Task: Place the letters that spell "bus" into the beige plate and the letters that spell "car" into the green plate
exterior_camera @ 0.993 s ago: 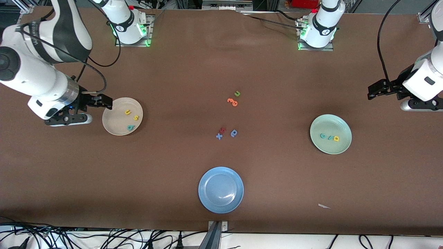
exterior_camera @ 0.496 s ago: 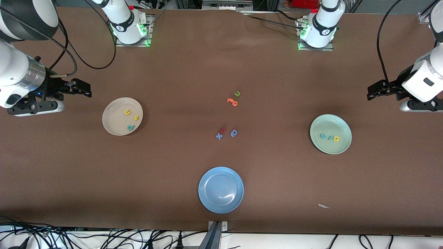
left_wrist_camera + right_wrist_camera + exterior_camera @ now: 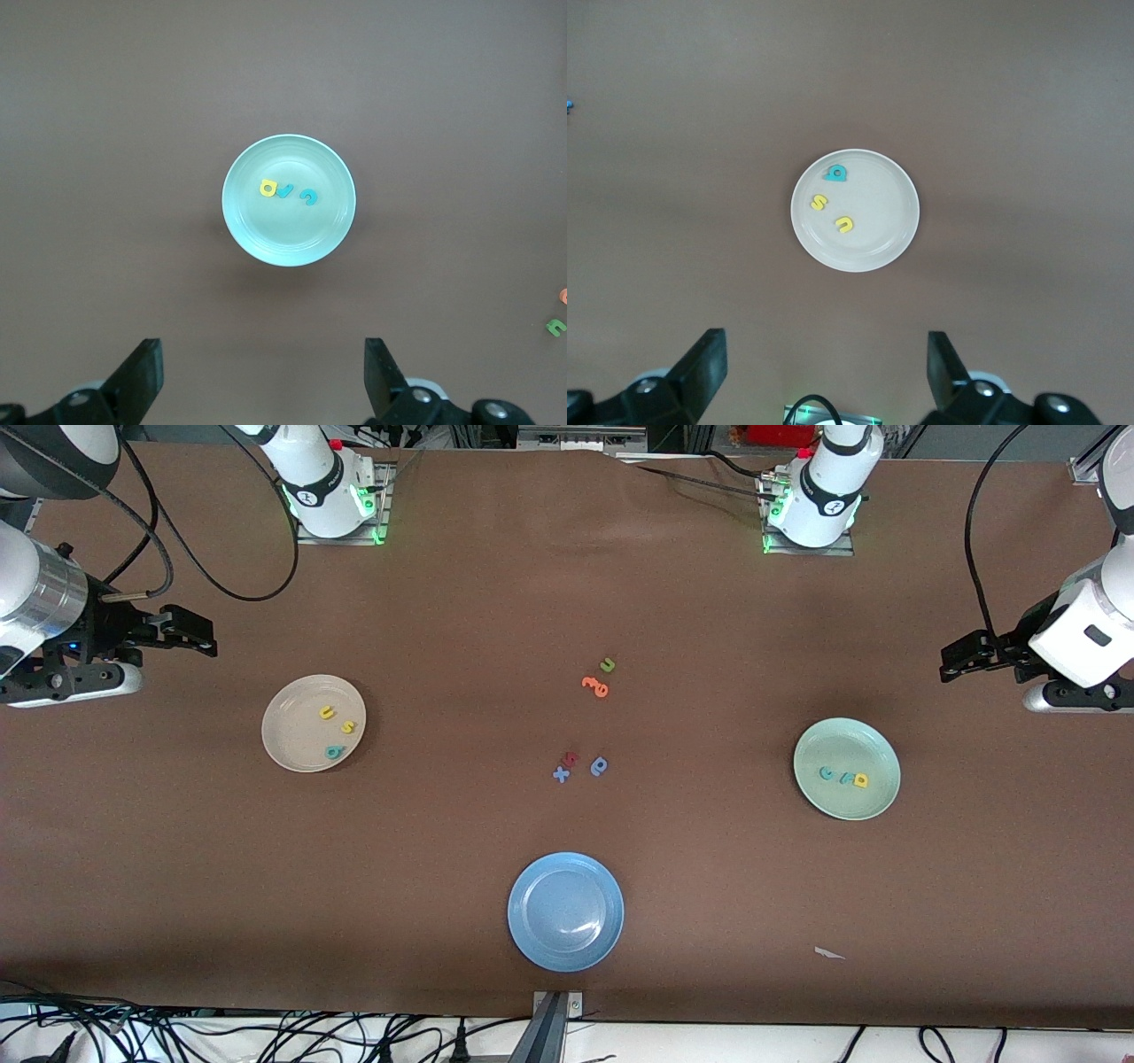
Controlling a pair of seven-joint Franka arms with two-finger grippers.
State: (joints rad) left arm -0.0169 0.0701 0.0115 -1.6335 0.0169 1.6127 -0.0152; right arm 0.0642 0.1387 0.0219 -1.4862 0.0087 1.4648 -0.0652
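Both wrist views show fingers spread apart, empty. The left hand [image 3: 961, 657] hangs at 1 o'clock of the green plate [image 3: 877, 802], which holds c, r, a [image 3: 842, 777]. The right hand [image 3: 190, 633] hangs at 10 o'clock of the beige plate [image 3: 288, 748], which holds u, s, b [image 3: 335, 731].

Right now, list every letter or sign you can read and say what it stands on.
"u", "s", "b": foam letters in the beige plate.
"c", "r", "a": foam letters in the green plate.
"u": green letter on the table.
"x": blue letter on the table.
Orange letter, blue rounded letter: cannot tell.
Arm base markings: too small to read.
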